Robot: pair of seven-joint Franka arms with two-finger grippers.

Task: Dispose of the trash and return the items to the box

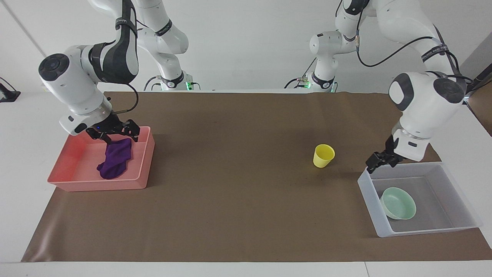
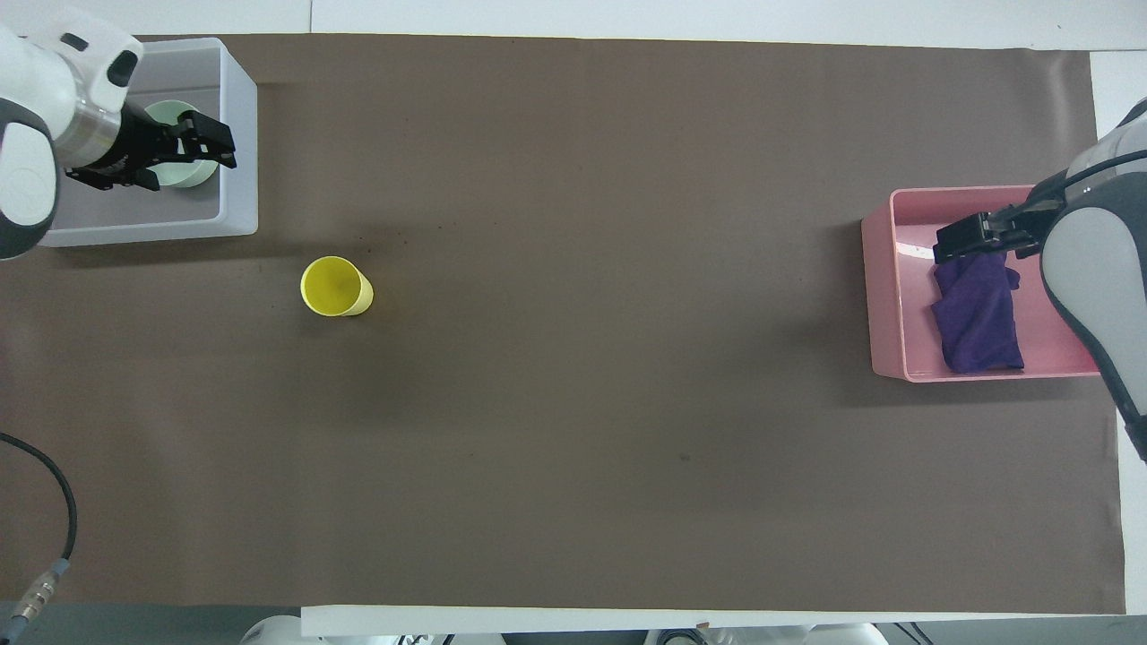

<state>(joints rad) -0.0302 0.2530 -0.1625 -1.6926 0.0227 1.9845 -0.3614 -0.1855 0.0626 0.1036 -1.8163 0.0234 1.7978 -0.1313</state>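
Left gripper (image 1: 378,161): we saw it raised over the translucent box (image 1: 453,181), at the wall nearest the table's middle, fingers spread, holding nothing.
Mint-green bowl (image 1: 398,203): lay in the box, upright.
Yellow cup (image 1: 323,155): stood upright on the brown mat (image 1: 238,184), near the box, toward the table's middle.
Right gripper (image 1: 119,132): we noted it over the pink tray (image 1: 100,181), fingers parted, empty.
Purple rag (image 1: 114,163): lay crumpled in the pink tray, just under that gripper.
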